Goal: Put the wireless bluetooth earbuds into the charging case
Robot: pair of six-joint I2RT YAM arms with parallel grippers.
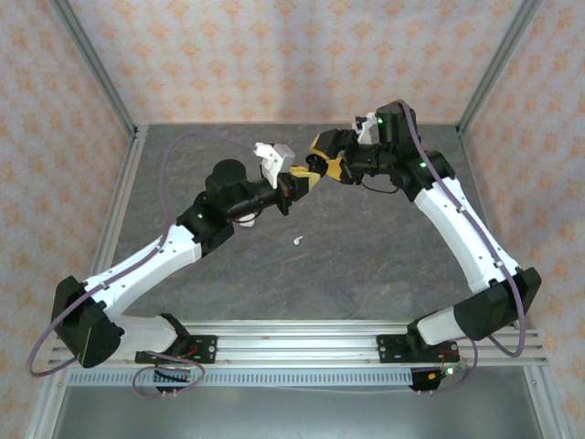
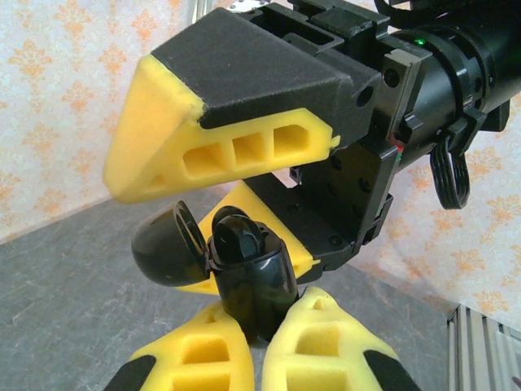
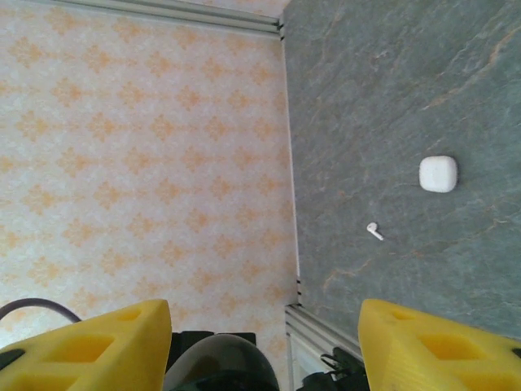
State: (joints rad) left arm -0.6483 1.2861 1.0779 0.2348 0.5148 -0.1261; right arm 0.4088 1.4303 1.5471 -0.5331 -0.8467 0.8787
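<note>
left jaws clamped on open black case (image 2: 248,281), held aloft; right jaws wide, empty, at its mouth. i judge bud-seating step in hand. next: white bud (image 1: 298,240) on tabletop (image 1: 366,274), needs fine pinch.

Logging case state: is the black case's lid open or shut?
Open: the lid is swung back beside the black case body, gripped in the left hand.

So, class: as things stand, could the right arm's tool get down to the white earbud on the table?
Probably yes. The right tool stands open, and the white earbud lies alone on bare table, nothing over it. The left tool, shut on the black charging case, hangs clear of it.
</note>
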